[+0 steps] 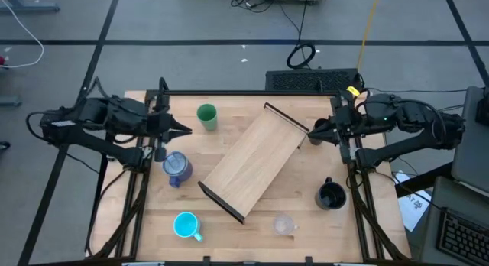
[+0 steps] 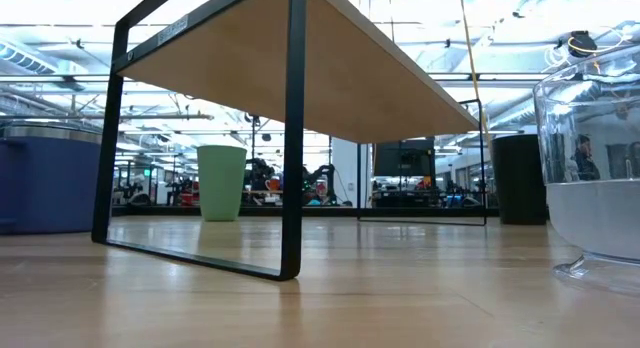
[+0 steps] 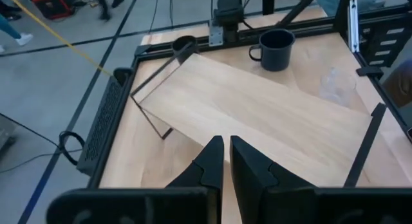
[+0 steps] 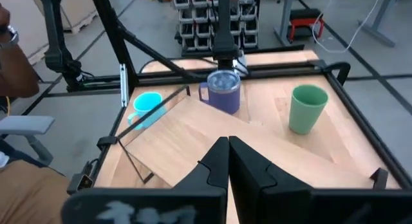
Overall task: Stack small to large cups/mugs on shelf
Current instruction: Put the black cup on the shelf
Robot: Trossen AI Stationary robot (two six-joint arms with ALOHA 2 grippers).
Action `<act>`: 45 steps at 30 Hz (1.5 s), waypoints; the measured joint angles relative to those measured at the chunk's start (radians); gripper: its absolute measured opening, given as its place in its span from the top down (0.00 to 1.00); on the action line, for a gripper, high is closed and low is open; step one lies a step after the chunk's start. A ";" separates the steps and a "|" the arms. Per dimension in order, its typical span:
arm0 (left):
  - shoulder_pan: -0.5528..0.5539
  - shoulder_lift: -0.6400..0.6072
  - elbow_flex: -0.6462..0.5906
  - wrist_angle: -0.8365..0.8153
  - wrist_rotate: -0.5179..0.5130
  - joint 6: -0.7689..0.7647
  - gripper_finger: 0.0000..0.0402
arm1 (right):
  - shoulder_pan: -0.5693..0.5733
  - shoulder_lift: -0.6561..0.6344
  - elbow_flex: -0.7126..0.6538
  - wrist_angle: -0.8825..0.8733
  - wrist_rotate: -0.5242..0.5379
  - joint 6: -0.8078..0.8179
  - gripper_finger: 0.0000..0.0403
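The shelf (image 1: 252,159) lies slantwise on the middle of the table, standing on its dark end brackets (image 2: 290,138). Around it stand the green tumbler (image 1: 206,115), the blue-purple mug (image 1: 177,168), the cyan handled mug (image 1: 186,225), the tiny clear cup (image 1: 284,224) and the wide black mug (image 1: 331,195). The tall black cup (image 3: 183,47) stands by the shelf's far right end. My left gripper (image 1: 183,130) hovers shut at the table's left edge, above the blue-purple mug. My right gripper (image 1: 312,134) hovers shut at the right edge. Neither holds anything.
Black frame rails (image 1: 229,93) run along the table's edges. A bare strip of tabletop (image 1: 237,235) shows near the front edge, between the cyan mug and the clear cup. A person's arm (image 4: 13,63) shows beyond the table in the right wrist view.
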 joint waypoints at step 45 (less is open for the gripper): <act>-0.167 -0.058 -0.652 0.803 -0.102 -0.029 0.92 | -0.200 0.374 0.117 -0.788 0.173 0.107 0.69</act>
